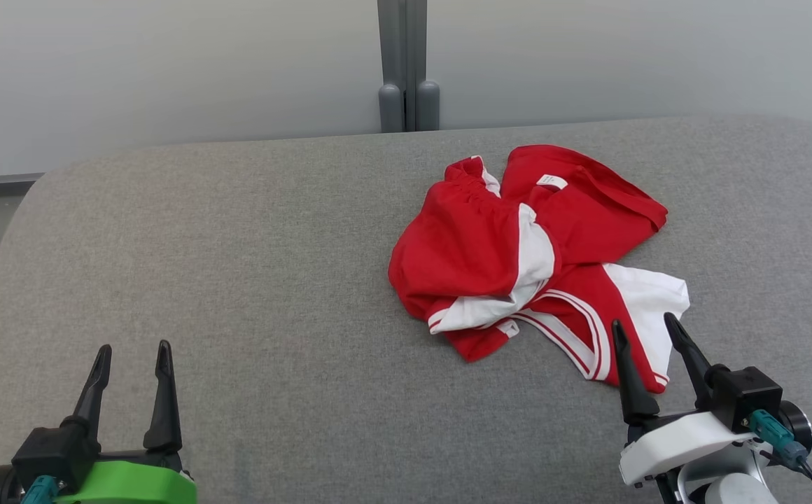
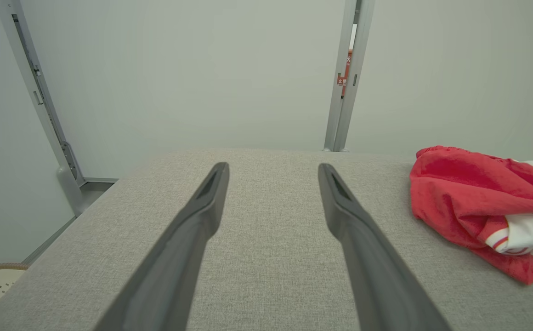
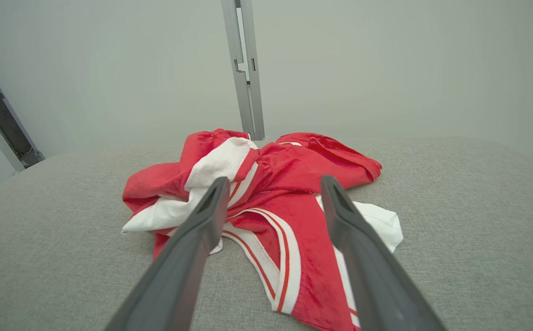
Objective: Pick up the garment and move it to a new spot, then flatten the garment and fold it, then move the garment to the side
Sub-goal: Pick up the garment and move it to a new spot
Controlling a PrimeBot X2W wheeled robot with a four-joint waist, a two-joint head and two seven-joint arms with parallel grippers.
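Crumpled red and white garment (image 1: 518,259) lies on a grey padded table (image 1: 238,245), with both grippers open and holding nothing.

The garment sits in a heap to the right of the table's middle, closer to the far edge than the near one. It is red cloth with white panels and striped trim, and a small white label (image 1: 551,182) faces up at its far side. The right gripper (image 1: 642,320) is at the garment's near right corner, its two dark fingers spread apart. In the right wrist view they point over the striped hem, though I cannot tell whether they touch the cloth. The left gripper (image 1: 134,346) is at the near left of the table, well apart from the garment, fingers also spread over bare grey fabric. A grey post (image 1: 406,63) stands against the pale wall behind the table.
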